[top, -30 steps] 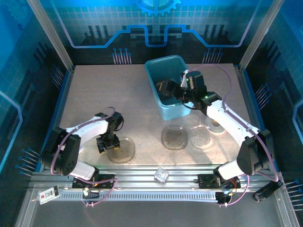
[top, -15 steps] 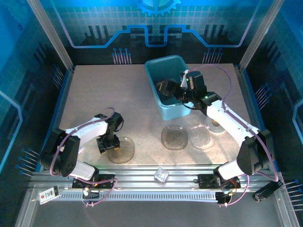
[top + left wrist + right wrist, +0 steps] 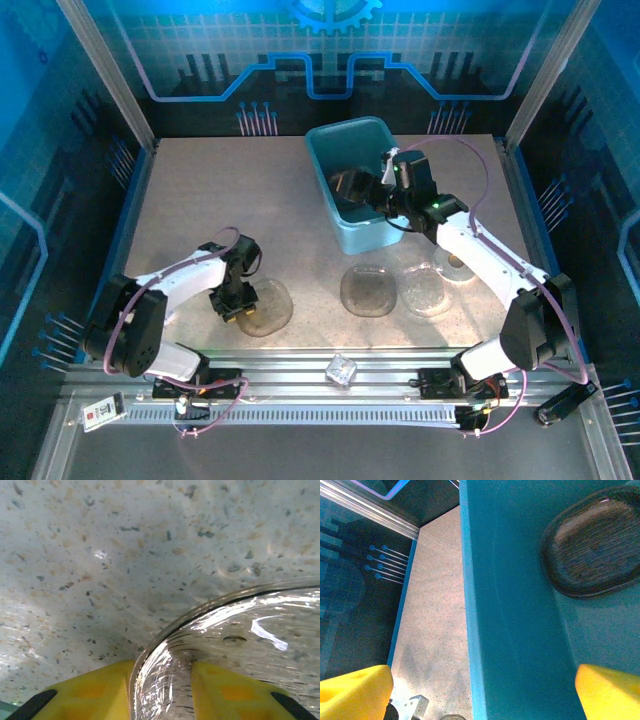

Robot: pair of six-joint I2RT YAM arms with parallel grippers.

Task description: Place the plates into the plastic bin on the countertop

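A smoky translucent plate lies at the front left of the countertop. My left gripper is at its left rim. In the left wrist view that rim stands between the two yellow fingers, which are still closing on it. The teal plastic bin stands at the back centre with a dark plate inside, and that plate lies on the bin's floor. My right gripper hangs open over the bin's left side. In its own view the right gripper holds nothing above the bin wall.
Two more plates lie side by side in front of the bin. A third is partly under the right arm. A small clear cube sits on the front metal rail.
The left gripper's jaws have closed in on the plate's rim, and gripper and plate have shifted slightly right and away from the front edge. The right arm has not moved.
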